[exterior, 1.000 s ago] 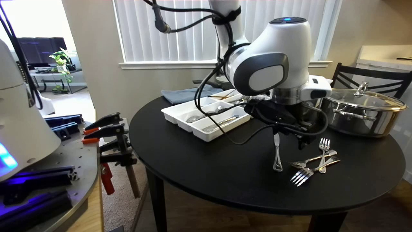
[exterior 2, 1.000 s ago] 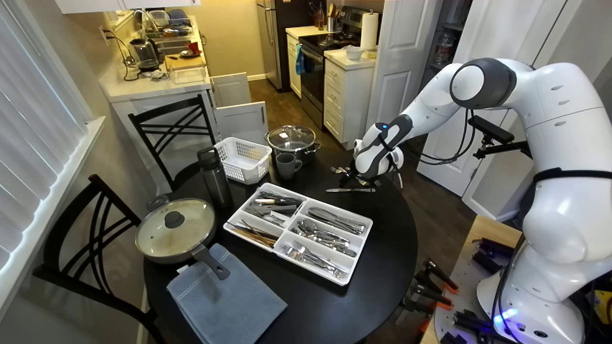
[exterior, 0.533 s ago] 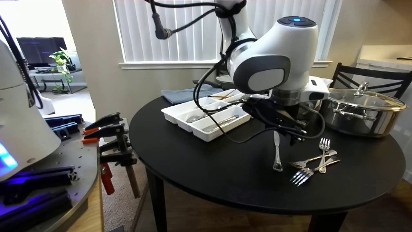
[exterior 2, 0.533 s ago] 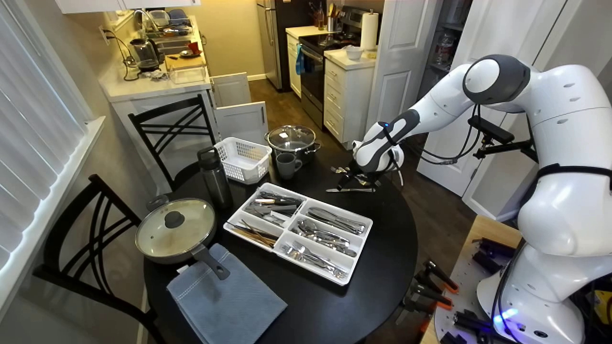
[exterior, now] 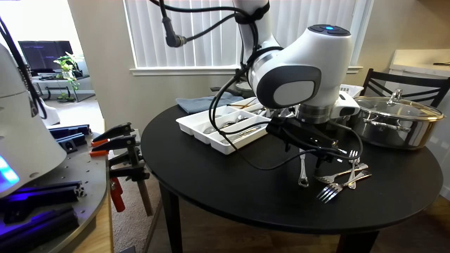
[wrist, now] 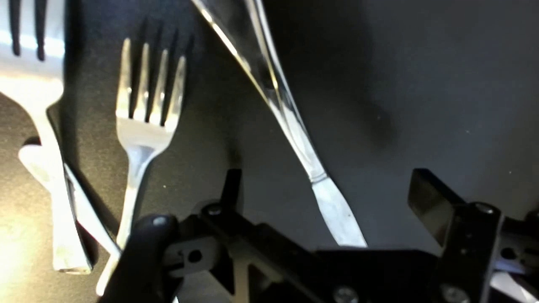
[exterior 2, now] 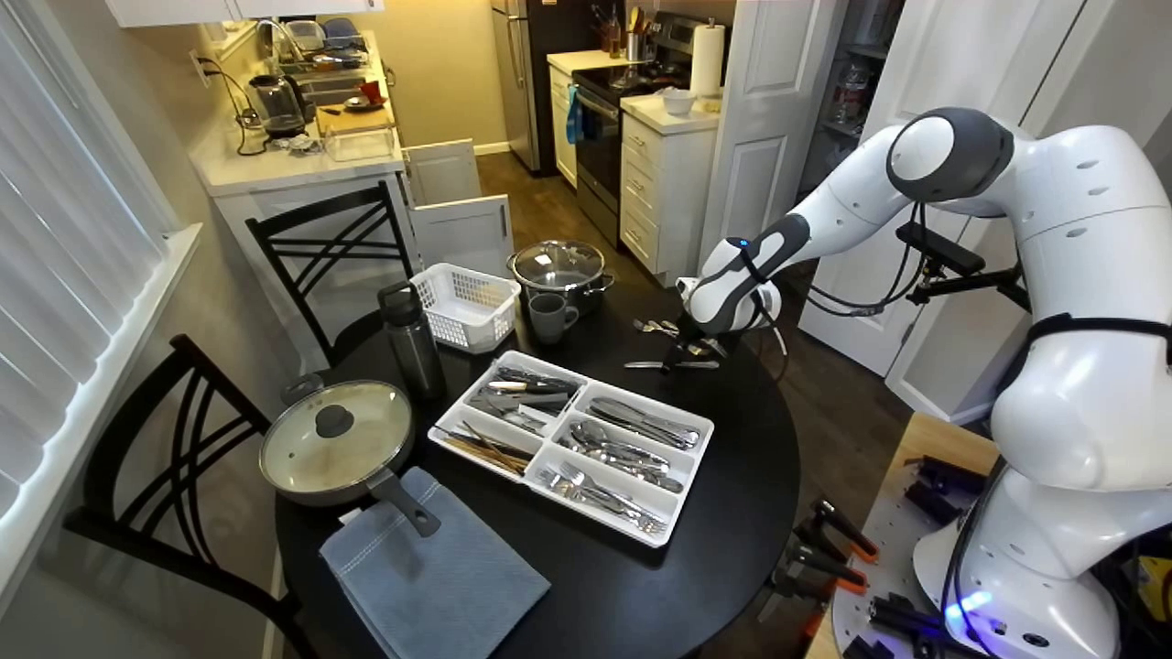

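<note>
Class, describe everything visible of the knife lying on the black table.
The knife is long, slim and silvery, apparently shiny metal throughout. Its handle has bright edges around a darker middle in the wrist view, and a thin ring marks where it meets the paler blade, whose end is hidden there. It lies flat on the black table, apart from the three overlapping forks. The wrist view shows it ungripped between the open jaws of the end effector.

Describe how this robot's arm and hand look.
The arm is glossy white and rounded, with dark grey joint covers bearing white ovals, black straps and looping black cables. Blue lights glow at the wrist and base. The mostly black hand has two flat fingers and visible screws.
</note>
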You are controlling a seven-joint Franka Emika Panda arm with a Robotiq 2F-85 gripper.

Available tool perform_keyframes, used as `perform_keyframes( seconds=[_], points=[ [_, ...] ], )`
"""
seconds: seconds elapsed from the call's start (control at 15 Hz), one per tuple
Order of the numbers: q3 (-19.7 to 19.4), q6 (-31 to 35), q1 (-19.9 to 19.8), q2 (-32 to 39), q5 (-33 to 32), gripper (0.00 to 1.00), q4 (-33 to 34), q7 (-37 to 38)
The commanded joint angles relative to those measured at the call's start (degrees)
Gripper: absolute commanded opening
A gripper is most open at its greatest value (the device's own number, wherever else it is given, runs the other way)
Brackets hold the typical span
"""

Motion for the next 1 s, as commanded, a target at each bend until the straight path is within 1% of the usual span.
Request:
perform_keyframes(
  seconds=[0.0,0.27,0.4,0.6,0.8,0.87,0.93],
  points=[
    [-4.74,1.70,4.69,-3.36,-2.73,1.00,-2.36,-1.76],
    [-8.77,2.98,9.18,-3.98,-4.60,1.00,-2.43,-1.71],
    [-8.77,2.61,9.39,-3.73,-4.34,1.00,-2.36,-2.33],
    [-7.56,1.60,8.24,-3.28,-3.75,1.00,-2.47,-3.76],
    [-7.47,1.39,7.98,-3.43,-3.59,1.00,-2.74,-4.57],
    [-7.05,1.22,7.58,-3.45,-3.52,0.93,-2.80,-4.97],
    [-6.67,0.80,7.28,-3.43,-3.33,0.73,-2.77,-5.24]
  ],
)
